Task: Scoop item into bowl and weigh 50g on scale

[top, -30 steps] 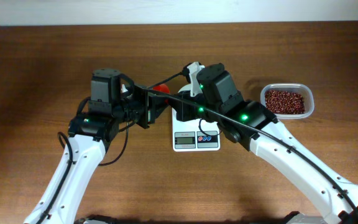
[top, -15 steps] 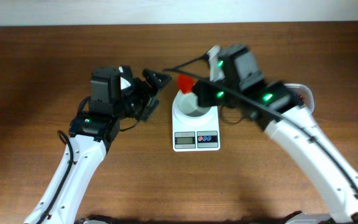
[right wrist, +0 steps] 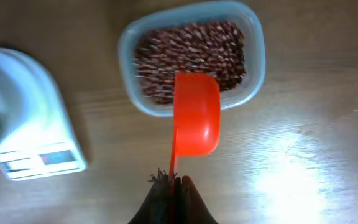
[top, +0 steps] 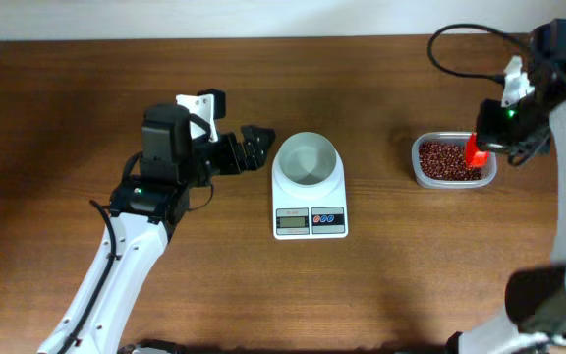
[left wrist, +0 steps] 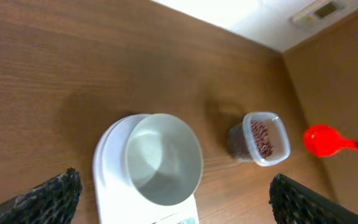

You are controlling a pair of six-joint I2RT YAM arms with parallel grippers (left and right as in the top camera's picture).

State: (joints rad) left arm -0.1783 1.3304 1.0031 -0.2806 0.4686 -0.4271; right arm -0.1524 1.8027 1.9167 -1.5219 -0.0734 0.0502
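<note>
The white bowl (top: pixel 308 160) stands on the white scale (top: pixel 311 222), and its inside looks bare in the left wrist view (left wrist: pixel 163 158). Dark red-brown beans (top: pixel 447 157) fill a clear tub (top: pixel 486 177) at the right; the right wrist view shows them too (right wrist: pixel 191 56). My right gripper (right wrist: pixel 171 182) is shut on the handle of a red scoop (right wrist: pixel 196 118), whose cup hangs over the tub. My left gripper (top: pixel 251 149) stands open just left of the bowl, its dark fingertips (left wrist: pixel 48 196) wide apart.
A black cable (top: pixel 460 34) loops from the right arm over the table's back right corner. A pale wall runs along the far edge of the table. The tub (left wrist: pixel 263 137) sits a hand's width right of the scale.
My right arm swung the red scoop from above the bowl over to the bean tub at the right. My left gripper opened and drew back a little to the left of the bowl.
</note>
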